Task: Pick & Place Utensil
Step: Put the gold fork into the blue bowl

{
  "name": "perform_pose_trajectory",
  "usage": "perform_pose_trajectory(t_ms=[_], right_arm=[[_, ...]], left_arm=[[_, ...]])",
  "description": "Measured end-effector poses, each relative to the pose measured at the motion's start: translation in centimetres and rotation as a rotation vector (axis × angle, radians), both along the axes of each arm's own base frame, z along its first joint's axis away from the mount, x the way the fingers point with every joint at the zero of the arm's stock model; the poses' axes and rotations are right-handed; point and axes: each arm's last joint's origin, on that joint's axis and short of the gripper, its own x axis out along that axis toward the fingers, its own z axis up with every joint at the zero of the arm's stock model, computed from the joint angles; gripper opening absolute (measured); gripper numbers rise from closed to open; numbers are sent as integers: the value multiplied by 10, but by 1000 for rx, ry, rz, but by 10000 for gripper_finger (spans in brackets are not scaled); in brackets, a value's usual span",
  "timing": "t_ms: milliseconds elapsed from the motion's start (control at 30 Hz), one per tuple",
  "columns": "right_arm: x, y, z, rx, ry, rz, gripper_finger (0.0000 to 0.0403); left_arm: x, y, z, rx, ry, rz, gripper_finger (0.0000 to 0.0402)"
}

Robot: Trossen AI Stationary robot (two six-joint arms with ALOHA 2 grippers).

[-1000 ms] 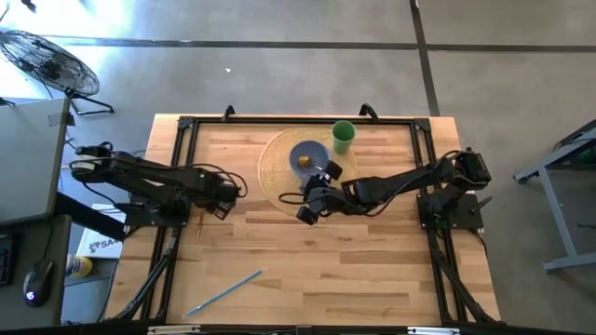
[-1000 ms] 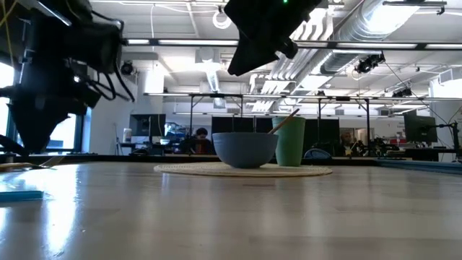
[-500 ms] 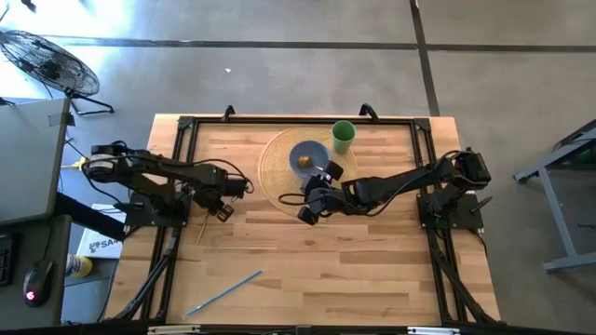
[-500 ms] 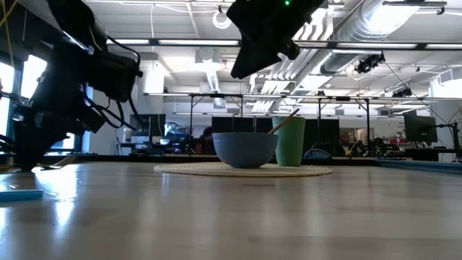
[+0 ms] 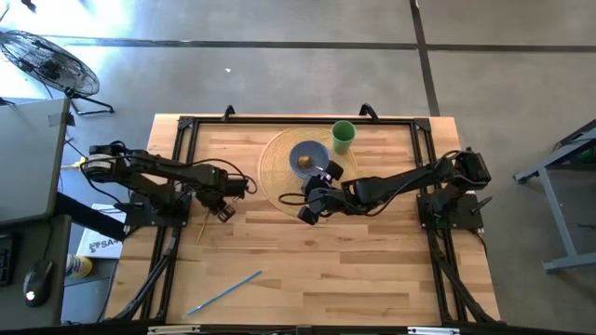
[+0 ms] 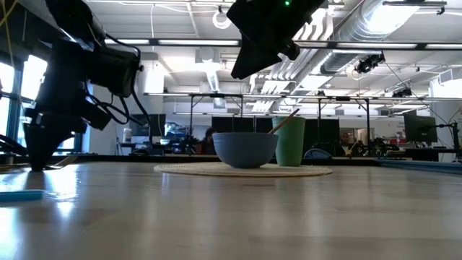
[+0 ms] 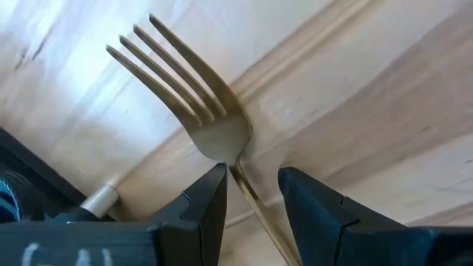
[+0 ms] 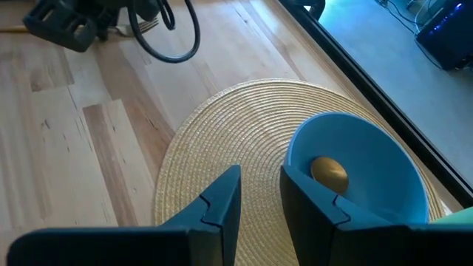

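A gold fork (image 7: 194,103) lies flat on the wooden table by its left edge, seen as a thin line (image 5: 198,230) in the high view. My left gripper (image 7: 251,185) (image 5: 222,212) is down at the table and open. Its fingers stand on either side of the fork's neck, and the tines point away beyond them. My right gripper (image 8: 260,193) (image 5: 305,212) hangs open and empty above the round woven placemat (image 8: 222,140), next to the blue bowl (image 5: 305,158). My left gripper stands astride the fork's neck (image 7: 238,168), just behind the tines, coming from above at a slant. One finger (image 7: 211,193) sits right beside the neck. I cannot tell whether it touches. The fork lies flat on the table.
The blue bowl (image 8: 355,159) holds a golden spoon. A green cup (image 5: 343,137) stands behind it on the placemat. A long light-blue utensil (image 5: 223,293) lies near the table's near edge. A black frame rail (image 5: 177,177) runs just left of the fork.
My left gripper has moved toward the table's near edge, tipped downward and come down over the fork. It has kept almost still for the last half second. The fork has stayed in place.
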Motion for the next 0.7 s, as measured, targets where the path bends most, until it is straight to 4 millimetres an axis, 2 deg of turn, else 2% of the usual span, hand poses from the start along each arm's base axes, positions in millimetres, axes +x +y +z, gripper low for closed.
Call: perform_pose_trajectory(t_ms=[533,700], right_arm=[[0,0,0,-6,1,-1,90],[0,0,0,-7,1,-2,90]], left_arm=[[1,0,2,-3,-21,-81,133],[11,3,12,44,-137,-123,133]])
